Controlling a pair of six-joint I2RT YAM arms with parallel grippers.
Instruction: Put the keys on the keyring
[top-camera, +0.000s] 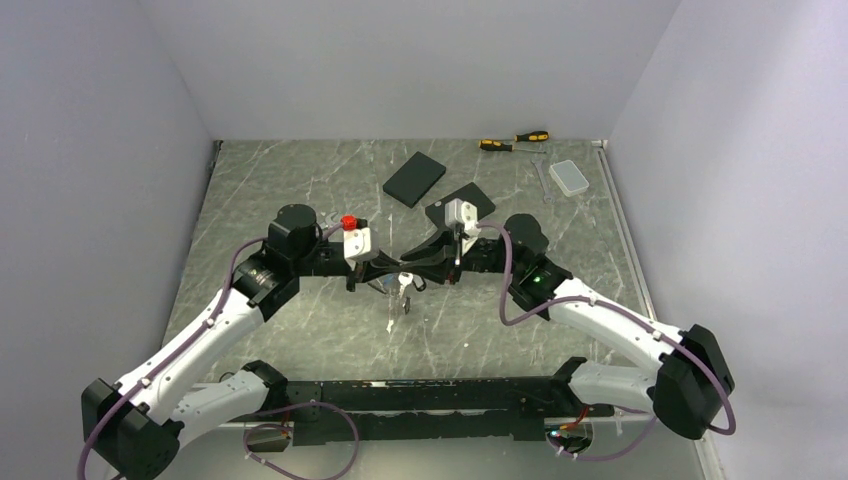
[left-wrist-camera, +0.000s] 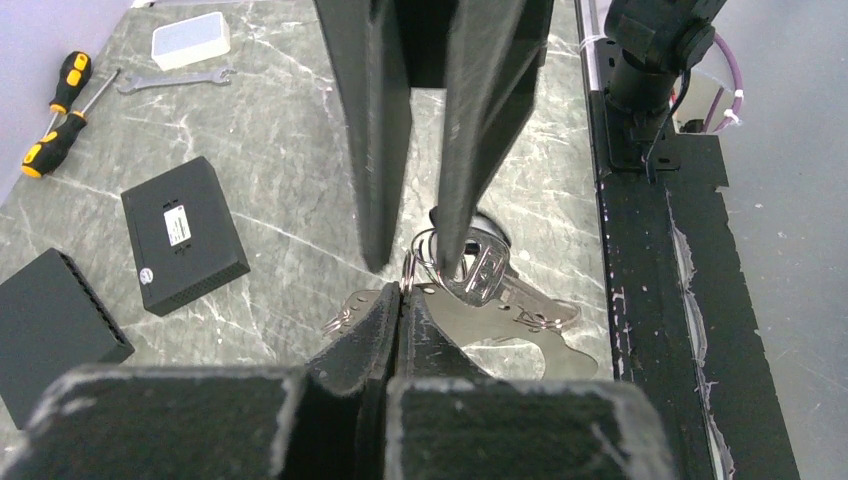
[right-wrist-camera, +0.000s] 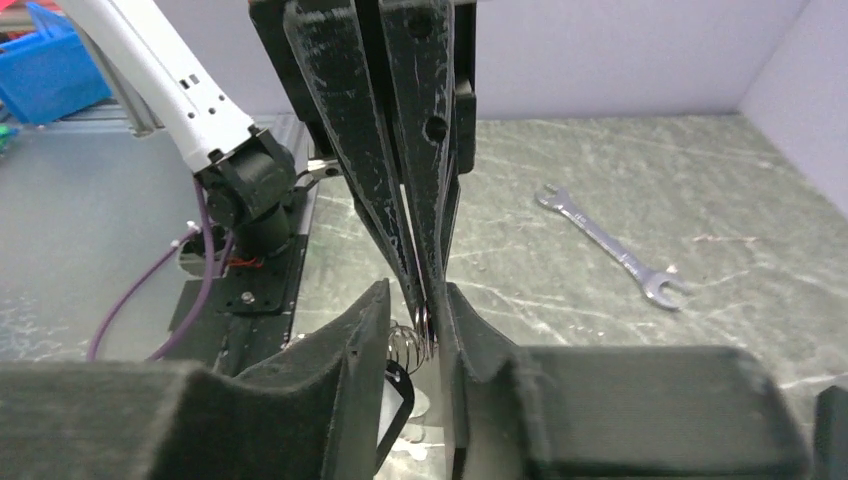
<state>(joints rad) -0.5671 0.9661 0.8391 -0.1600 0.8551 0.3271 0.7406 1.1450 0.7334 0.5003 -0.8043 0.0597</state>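
Pale walls (top-camera: 400, 60) enclose the marbled tabletop (top-camera: 280, 180) beneath the keys (top-camera: 404, 288).

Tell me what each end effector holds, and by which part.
Left end effector: the keyring, pinched at its wire. Right end effector: open, nothing held.

A grey-green, marble-patterned table (top-camera: 300, 190) carries everything. Near its far middle lies a flat black rectangular box (top-camera: 414, 178), and a second flat black box (top-camera: 478, 200) sits just right of it and nearer, partly covered. At the far right edge lie two yellow-and-black screwdrivers (top-camera: 529, 136) (top-camera: 495, 146). Nearer than these rest a thin silver spanner (top-camera: 541, 176) and, just beside it on the right, a whitish translucent plastic box (top-camera: 571, 177).
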